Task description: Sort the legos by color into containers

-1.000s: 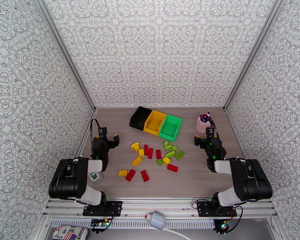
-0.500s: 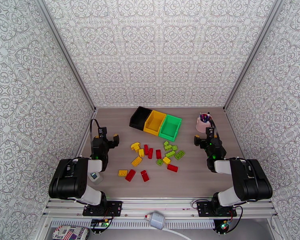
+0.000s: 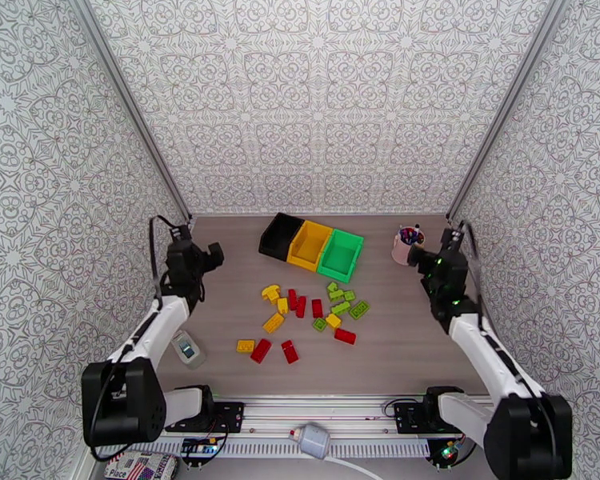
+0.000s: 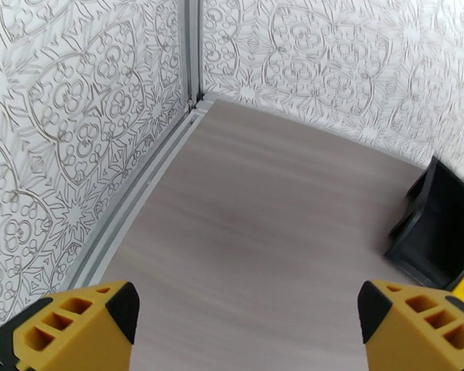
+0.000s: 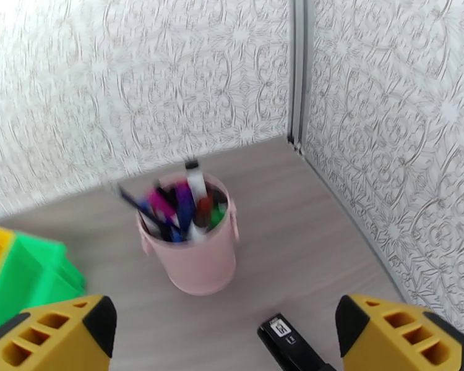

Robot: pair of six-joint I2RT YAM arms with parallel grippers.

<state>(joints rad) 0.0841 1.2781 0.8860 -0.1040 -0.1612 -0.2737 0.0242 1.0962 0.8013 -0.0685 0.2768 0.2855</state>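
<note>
Red, yellow and green legos [image 3: 306,312] lie scattered mid-frame on the table [image 3: 396,358]. Just above, the black bin [image 3: 279,234], yellow bin [image 3: 310,245] and green bin [image 3: 341,255] touch in a row. The right gripper [image 3: 434,254] is beside the pink pen cup [image 3: 402,248]. The left gripper [image 3: 200,258] is at centre-left.

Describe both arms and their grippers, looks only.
Both the left arm and right arm have white links between black joint housings, with a black cable looped at each wrist. The left gripper and right gripper carry yellow fingers with black inner faces and rectangular cut-outs.
</note>
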